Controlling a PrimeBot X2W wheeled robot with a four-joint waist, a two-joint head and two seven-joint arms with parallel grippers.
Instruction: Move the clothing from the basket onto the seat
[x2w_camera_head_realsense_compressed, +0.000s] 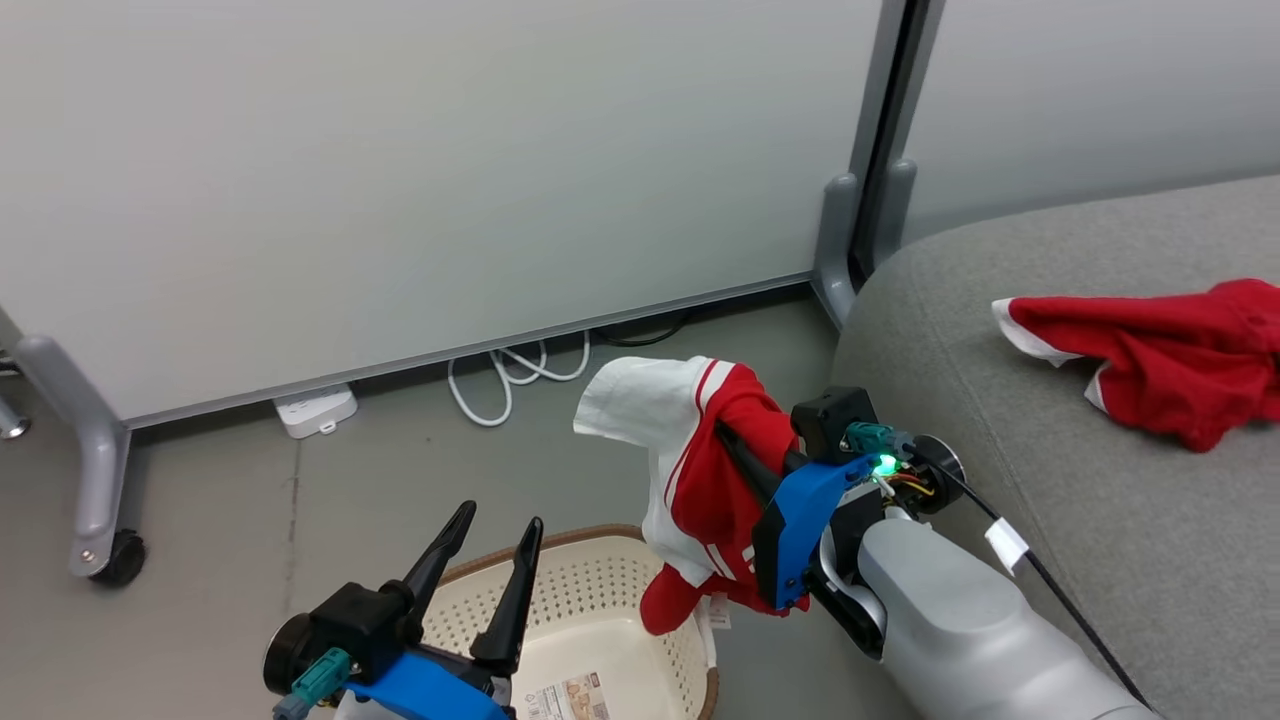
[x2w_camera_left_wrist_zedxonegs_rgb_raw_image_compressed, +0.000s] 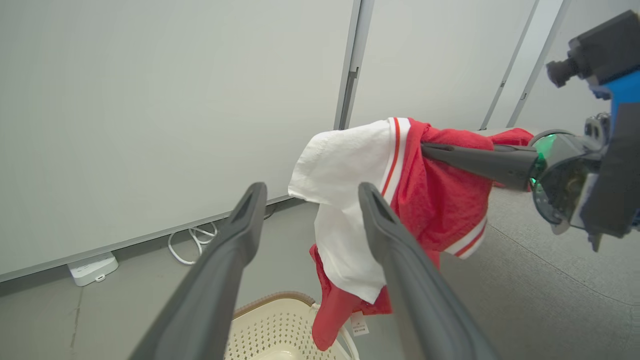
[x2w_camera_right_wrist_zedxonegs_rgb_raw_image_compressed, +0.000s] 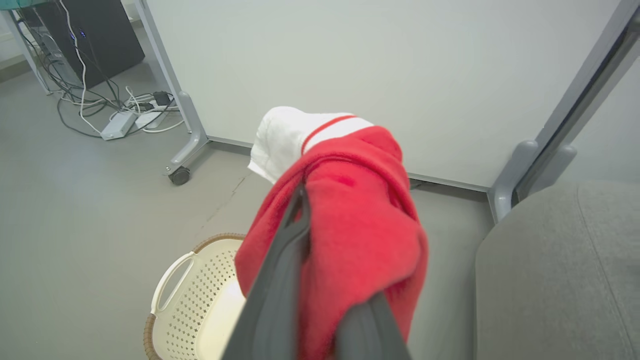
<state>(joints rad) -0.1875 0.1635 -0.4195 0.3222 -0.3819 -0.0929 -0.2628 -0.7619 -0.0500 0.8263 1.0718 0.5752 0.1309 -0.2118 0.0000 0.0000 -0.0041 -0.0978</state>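
My right gripper (x2w_camera_head_realsense_compressed: 728, 437) is shut on a red garment with white panels (x2w_camera_head_realsense_compressed: 690, 480), which hangs in the air above and to the right of the cream basket (x2w_camera_head_realsense_compressed: 590, 620) on the floor. In the left wrist view the same garment (x2w_camera_left_wrist_zedxonegs_rgb_raw_image_compressed: 400, 200) drapes from the right gripper (x2w_camera_left_wrist_zedxonegs_rgb_raw_image_compressed: 430, 149), and in the right wrist view the garment (x2w_camera_right_wrist_zedxonegs_rgb_raw_image_compressed: 350, 225) covers most of the fingers. A second red garment (x2w_camera_head_realsense_compressed: 1160, 350) lies on the grey seat (x2w_camera_head_realsense_compressed: 1000, 330) at the right. My left gripper (x2w_camera_head_realsense_compressed: 498, 525) stands open over the basket's left part with nothing in it.
A pale partition wall on grey wheeled legs (x2w_camera_head_realsense_compressed: 100, 500) runs along the back. A white power strip (x2w_camera_head_realsense_compressed: 315, 410) and coiled white cable (x2w_camera_head_realsense_compressed: 520, 370) lie on the floor at its foot. More cables and a dark box (x2w_camera_right_wrist_zedxonegs_rgb_raw_image_compressed: 90, 40) sit beyond the partition.
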